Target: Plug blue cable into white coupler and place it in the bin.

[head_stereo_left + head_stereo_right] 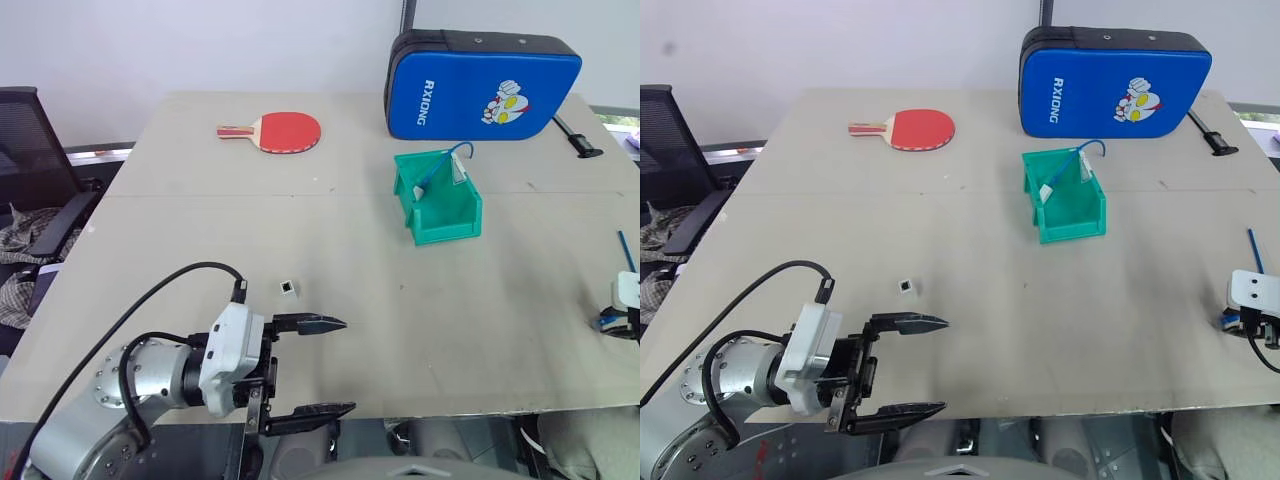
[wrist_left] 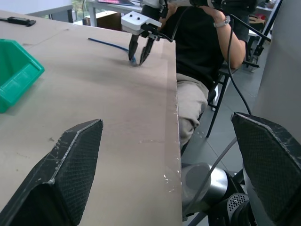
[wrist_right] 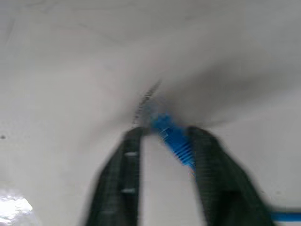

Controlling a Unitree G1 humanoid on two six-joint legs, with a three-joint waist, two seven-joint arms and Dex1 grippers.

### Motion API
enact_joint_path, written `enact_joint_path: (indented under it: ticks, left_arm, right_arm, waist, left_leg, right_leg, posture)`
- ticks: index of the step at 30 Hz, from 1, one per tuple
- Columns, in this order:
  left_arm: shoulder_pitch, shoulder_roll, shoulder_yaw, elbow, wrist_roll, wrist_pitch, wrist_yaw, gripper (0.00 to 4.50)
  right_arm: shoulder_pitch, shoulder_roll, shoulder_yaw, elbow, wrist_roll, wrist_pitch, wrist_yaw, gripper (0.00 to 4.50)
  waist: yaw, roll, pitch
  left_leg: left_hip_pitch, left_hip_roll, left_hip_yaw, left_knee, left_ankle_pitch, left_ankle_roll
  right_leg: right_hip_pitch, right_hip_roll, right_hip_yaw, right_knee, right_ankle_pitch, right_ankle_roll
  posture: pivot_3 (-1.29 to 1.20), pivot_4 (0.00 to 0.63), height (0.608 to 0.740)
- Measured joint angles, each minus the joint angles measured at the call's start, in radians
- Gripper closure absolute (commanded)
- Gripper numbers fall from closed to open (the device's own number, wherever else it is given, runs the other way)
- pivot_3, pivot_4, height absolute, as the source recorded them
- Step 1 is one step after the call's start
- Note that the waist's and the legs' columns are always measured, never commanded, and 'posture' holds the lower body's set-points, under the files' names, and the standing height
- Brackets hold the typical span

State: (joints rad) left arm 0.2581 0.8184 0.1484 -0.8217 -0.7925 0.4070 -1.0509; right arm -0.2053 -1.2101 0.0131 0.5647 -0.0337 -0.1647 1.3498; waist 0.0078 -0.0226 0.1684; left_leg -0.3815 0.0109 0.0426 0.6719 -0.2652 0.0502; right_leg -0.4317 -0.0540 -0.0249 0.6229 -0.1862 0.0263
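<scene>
The blue cable [image 1: 625, 250] lies by the table's right edge. My right gripper [image 2: 139, 60] points down on its near end and is closing on the cable's ribbed blue boot [image 3: 173, 137]. The white coupler [image 1: 288, 287] sits alone on the table, a little beyond and to the left of my left gripper [image 1: 345, 366]. That gripper hangs open at the table's front edge, holding nothing. The green bin [image 1: 445, 232] stands in the back-right half of the table, with another blue cord and white piece [image 1: 437, 176] inside it.
A blue padded case [image 1: 480, 85] stands behind the bin. A red table-tennis paddle [image 1: 285, 131] lies at the back left. A seated person in a black top [image 2: 202, 42] is just past the table's right edge.
</scene>
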Motion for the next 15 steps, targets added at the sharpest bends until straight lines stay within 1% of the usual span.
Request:
enact_joint_path:
  ticks: [4, 7, 10, 11, 13, 15]
  left_arm:
    - [-0.033, 0.002, 0.0, 0.0, -0.022, 0.015, 0.014, 0.0]
    - [-0.047, 0.004, 0.0, 0.0, -0.028, 0.026, 0.027, 0.0]
    - [-0.057, 0.001, -0.01, 0.007, 0.007, 0.027, 0.059, 0.0]
    - [-0.069, -0.008, -0.033, 0.015, 0.056, 0.022, 0.09, 0.0]
    - [-0.101, -0.032, -0.082, 0.039, 0.112, 0.028, 0.143, 0.0]
    - [-0.132, -0.041, -0.117, 0.065, 0.138, 0.044, 0.171, 0.0]
  right_arm:
    - [-0.044, 0.016, 0.018, 0.027, -0.001, 0.003, 0.017, 4.45]
    - [-0.058, 0.032, 0.017, -0.01, 0.013, 0.06, 0.038, 4.45]
    - [-0.061, 0.098, 0.019, -0.216, 0.089, 0.196, 0.048, 4.45]
    - [-0.079, 0.136, 0.037, -0.335, 0.11, 0.285, 0.039, 4.45]
    - [-0.132, 0.185, 0.095, -0.497, 0.111, 0.398, 0.013, 4.45]
    - [-0.182, 0.225, 0.143, -0.572, 0.085, 0.467, -0.014, 4.45]
  waist:
    - [-0.009, -0.003, 0.0]
    - [-0.018, -0.003, 0.0]
    - [-0.028, -0.003, 0.0]
    - [-0.028, -0.001, 0.0]
    - [-0.019, 0.002, 0.002]
    - [-0.008, 0.002, 0.002]
  left_leg:
    - [0.001, 0.0, 0.003, 0.001, 0.0, 0.0]
    - [0.001, 0.001, 0.004, 0.001, 0.0, 0.0]
    - [0.003, 0.004, 0.005, -0.001, 0.0, 0.0]
    - [0.004, 0.006, 0.004, -0.002, 0.0, 0.0]
    - [0.003, 0.007, 0.001, -0.002, 0.0, 0.0]
    - [0.001, 0.008, -0.001, -0.002, 0.0, 0.0]
  right_leg:
    - [0.0, 0.0, 0.003, 0.0, 0.0, 0.0]
    - [0.0, 0.001, 0.004, 0.001, 0.0, 0.0]
    - [0.0, 0.005, 0.008, 0.003, 0.001, -0.001]
    - [-0.001, 0.008, 0.008, 0.004, 0.002, -0.002]
    - [-0.002, 0.01, 0.008, 0.004, 0.002, -0.003]
    - [-0.003, 0.011, 0.007, 0.004, 0.002, -0.003]
  posture:
    - [0.0, 0.15, 0.731]
    - [0.0, 0.15, 0.731]
    - [0.0, 0.15, 0.731]
    - [0.0, 0.15, 0.731]
    - [0.0, 0.15, 0.731]
    - [0.0, 0.15, 0.731]
